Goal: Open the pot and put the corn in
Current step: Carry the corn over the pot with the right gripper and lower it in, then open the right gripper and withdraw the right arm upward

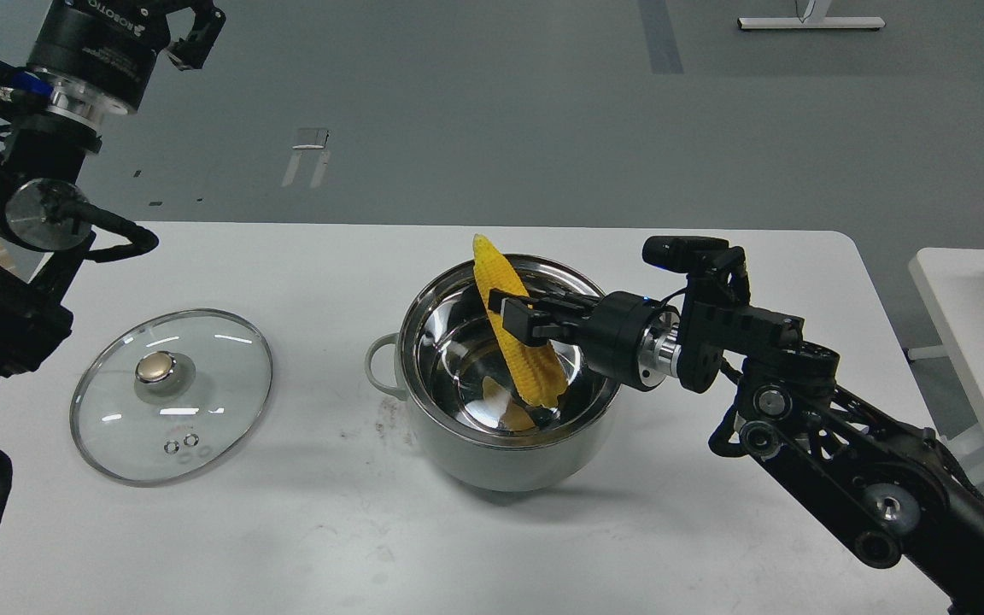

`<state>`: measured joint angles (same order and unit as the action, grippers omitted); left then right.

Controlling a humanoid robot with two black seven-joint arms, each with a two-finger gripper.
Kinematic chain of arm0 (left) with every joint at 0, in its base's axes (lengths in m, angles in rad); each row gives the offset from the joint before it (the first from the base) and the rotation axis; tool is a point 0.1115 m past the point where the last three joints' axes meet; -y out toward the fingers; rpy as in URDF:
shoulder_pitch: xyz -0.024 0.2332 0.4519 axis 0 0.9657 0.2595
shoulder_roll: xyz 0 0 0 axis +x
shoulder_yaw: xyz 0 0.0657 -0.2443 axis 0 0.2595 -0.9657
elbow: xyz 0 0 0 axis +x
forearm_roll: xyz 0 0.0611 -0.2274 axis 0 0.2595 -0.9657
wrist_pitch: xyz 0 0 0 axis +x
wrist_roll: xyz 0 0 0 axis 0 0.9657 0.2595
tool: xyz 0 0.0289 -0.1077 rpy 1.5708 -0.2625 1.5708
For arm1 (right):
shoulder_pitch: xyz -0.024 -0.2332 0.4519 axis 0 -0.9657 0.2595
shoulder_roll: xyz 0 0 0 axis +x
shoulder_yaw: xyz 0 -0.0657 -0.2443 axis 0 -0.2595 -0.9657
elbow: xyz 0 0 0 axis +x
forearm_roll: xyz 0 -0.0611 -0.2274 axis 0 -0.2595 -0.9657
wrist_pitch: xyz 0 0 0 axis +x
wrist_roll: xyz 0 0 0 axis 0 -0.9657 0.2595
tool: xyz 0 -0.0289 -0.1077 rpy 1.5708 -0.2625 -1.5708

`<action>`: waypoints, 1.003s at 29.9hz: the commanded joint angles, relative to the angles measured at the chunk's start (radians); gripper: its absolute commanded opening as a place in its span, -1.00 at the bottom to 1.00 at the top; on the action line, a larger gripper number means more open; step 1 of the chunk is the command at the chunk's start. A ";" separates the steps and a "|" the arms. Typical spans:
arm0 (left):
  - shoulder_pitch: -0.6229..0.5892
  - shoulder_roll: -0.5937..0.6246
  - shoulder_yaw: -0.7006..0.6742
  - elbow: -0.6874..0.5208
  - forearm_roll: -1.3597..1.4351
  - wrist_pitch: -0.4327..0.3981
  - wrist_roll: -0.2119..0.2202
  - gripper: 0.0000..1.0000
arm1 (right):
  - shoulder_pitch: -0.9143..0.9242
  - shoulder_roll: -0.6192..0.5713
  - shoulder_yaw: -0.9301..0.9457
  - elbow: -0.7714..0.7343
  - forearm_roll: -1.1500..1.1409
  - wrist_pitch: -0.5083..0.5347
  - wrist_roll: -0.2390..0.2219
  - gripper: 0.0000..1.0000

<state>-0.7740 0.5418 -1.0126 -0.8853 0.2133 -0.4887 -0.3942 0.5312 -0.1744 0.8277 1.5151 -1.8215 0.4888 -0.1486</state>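
Observation:
The pale grey-green pot (475, 444) stands open at the middle of the white table, its shiny steel inside showing. My right gripper (516, 319) is shut on the yellow corn (519, 350) and holds it tilted, nearly upright, over the pot's mouth. The cob's lower end is inside the pot, its tip sticks above the far rim. A yellow reflection shows on the pot's bottom. My left gripper (189, 26) is raised high at the top left, far from the pot, with its fingers apart and empty.
The round glass lid (172, 395) with a gold knob lies flat on the table left of the pot. A second white table (970, 325) stands at the right edge. The right arm's links cross the table's right front part.

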 commanded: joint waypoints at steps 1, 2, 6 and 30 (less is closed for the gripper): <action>0.002 -0.002 0.000 0.000 0.001 0.000 0.000 0.95 | 0.000 -0.003 -0.004 -0.001 0.001 0.000 0.003 0.84; 0.002 -0.002 0.000 0.000 0.001 0.000 0.000 0.95 | 0.000 -0.003 -0.004 -0.001 0.002 0.000 0.003 0.87; -0.001 -0.005 0.000 0.000 0.003 0.000 0.000 0.95 | 0.000 -0.002 -0.002 0.000 0.004 0.000 0.003 0.91; 0.002 0.058 -0.009 0.022 -0.003 0.000 0.000 0.95 | 0.271 0.162 0.709 -0.253 0.562 -0.124 0.004 1.00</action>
<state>-0.7720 0.5960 -1.0173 -0.8630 0.2107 -0.4886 -0.3943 0.7743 -0.0009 1.4653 1.3137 -1.3484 0.3940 -0.1441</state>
